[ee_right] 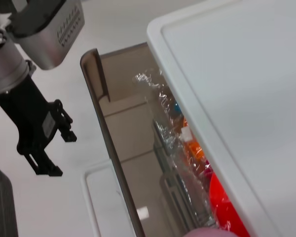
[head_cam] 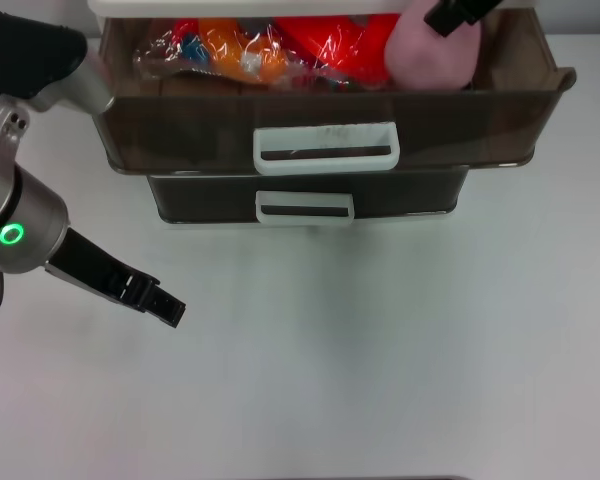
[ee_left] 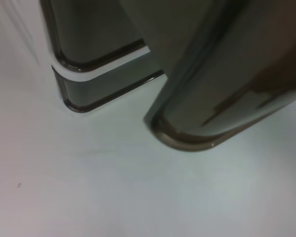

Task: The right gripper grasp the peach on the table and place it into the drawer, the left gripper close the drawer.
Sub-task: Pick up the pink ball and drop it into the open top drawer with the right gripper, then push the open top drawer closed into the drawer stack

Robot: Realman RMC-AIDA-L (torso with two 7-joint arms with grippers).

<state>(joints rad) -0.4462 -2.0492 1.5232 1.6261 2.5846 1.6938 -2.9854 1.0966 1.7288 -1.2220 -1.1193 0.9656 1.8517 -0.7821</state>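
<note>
The right gripper [head_cam: 460, 12] releases the peach [head_cam: 432, 50] inside the open drawer [head_cam: 325, 118]. The left gripper [head_cam: 165, 308] is parted. Closing early would jam the right arm

Glossy translucent plastic drawer [head_cam: 180, 110], matte peach [head_cam: 430, 52]

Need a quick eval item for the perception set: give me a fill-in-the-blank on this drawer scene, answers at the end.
1. The peach sits inside the pulled-out drawer, at its ____ end.
2. The right gripper is at the peach, while the left gripper hovers over the ____.
3. The drawer's handle is coloured ____.
4. The ring glowing on the left wrist is ____.

Answers: right; table; white; green
</note>
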